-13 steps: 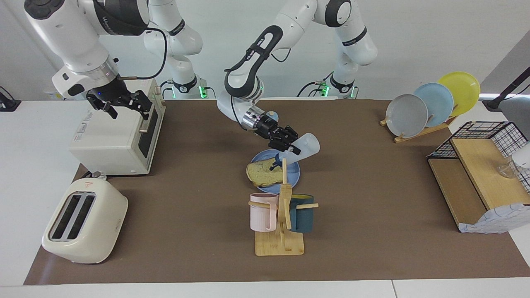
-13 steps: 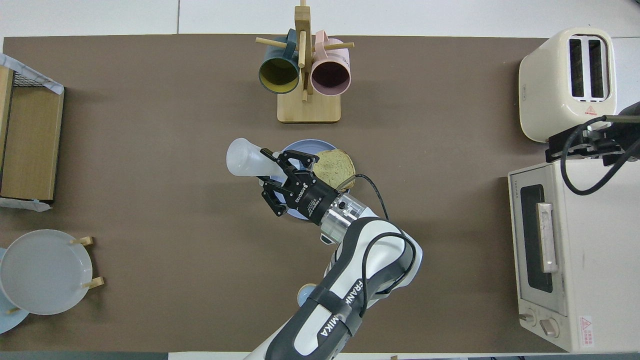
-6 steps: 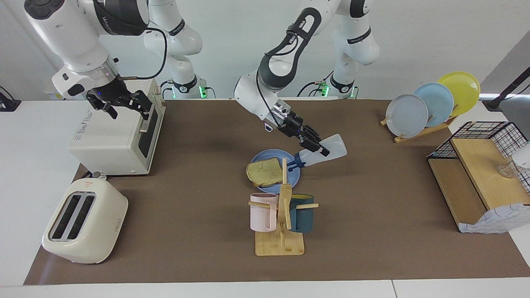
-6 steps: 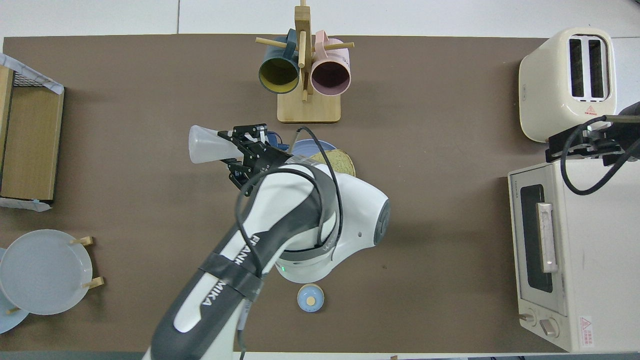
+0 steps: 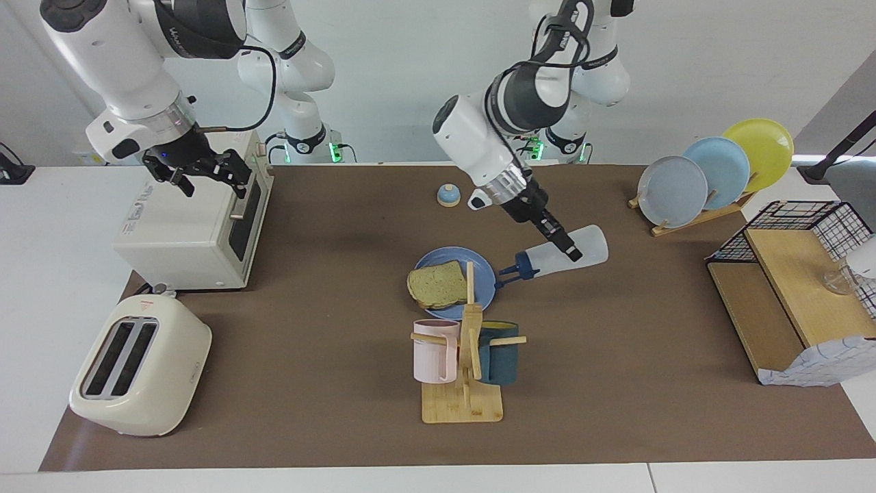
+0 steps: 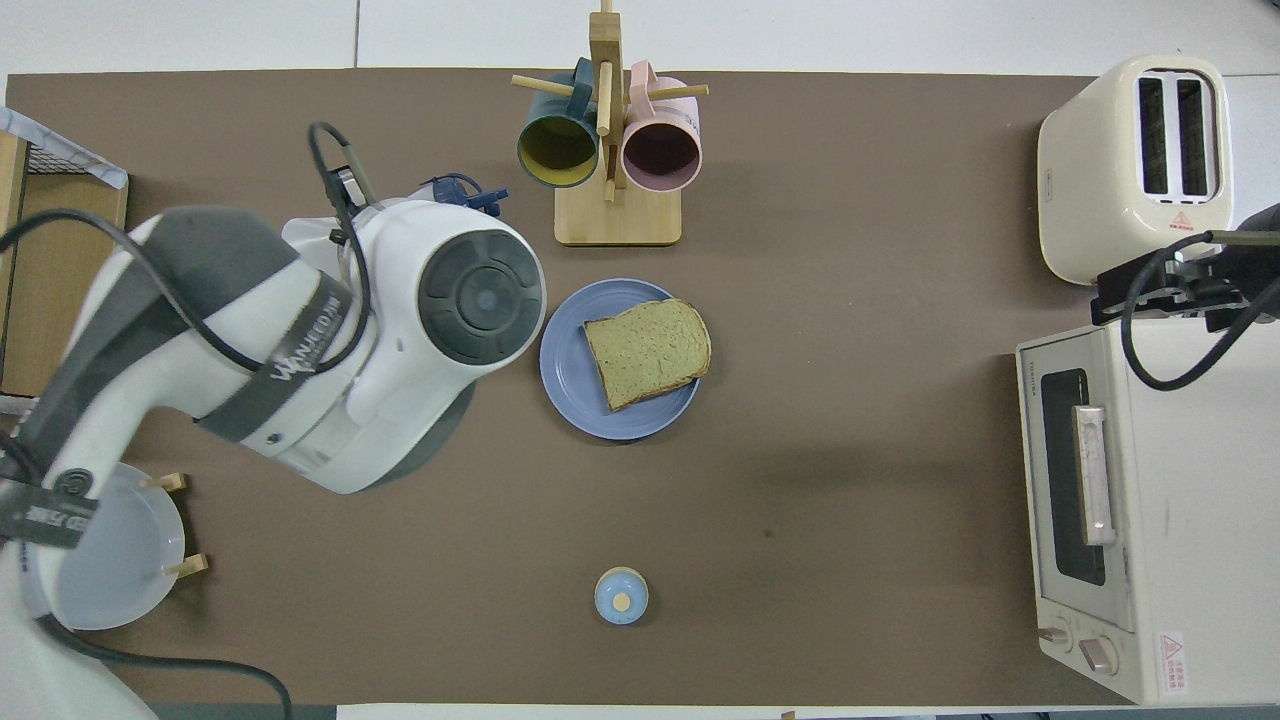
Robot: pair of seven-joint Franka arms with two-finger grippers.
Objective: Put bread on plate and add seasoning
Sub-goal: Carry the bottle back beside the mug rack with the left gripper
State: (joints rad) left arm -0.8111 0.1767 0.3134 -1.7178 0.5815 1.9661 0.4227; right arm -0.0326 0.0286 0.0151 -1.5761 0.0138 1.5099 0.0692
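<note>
The bread (image 5: 436, 284) lies flat on the blue plate (image 5: 484, 287), in the middle of the mat; the overhead view shows the bread (image 6: 648, 352) and the plate (image 6: 572, 385) uncovered. My left gripper (image 5: 568, 249) is shut on the seasoning (image 5: 588, 246), a translucent bottle held tilted in the air over the mat beside the plate, toward the left arm's end. Its navy cap (image 5: 521, 266) points down at the plate's edge. From overhead the left arm hides the bottle except the cap's loop (image 6: 468, 192). My right gripper (image 5: 204, 175) waits open over the toaster oven.
A toaster oven (image 5: 191, 229) and a toaster (image 5: 140, 366) stand at the right arm's end. A mug rack (image 5: 465, 383) with a pink and a dark blue mug stands farther from the robots than the plate. A bell (image 5: 448, 195), a plate rack (image 5: 712, 171) and a wire shelf (image 5: 794, 274) are there too.
The left arm has swung the seasoning from over the bread out past the plate's edge toward its own end of the table. The right arm has not moved.
</note>
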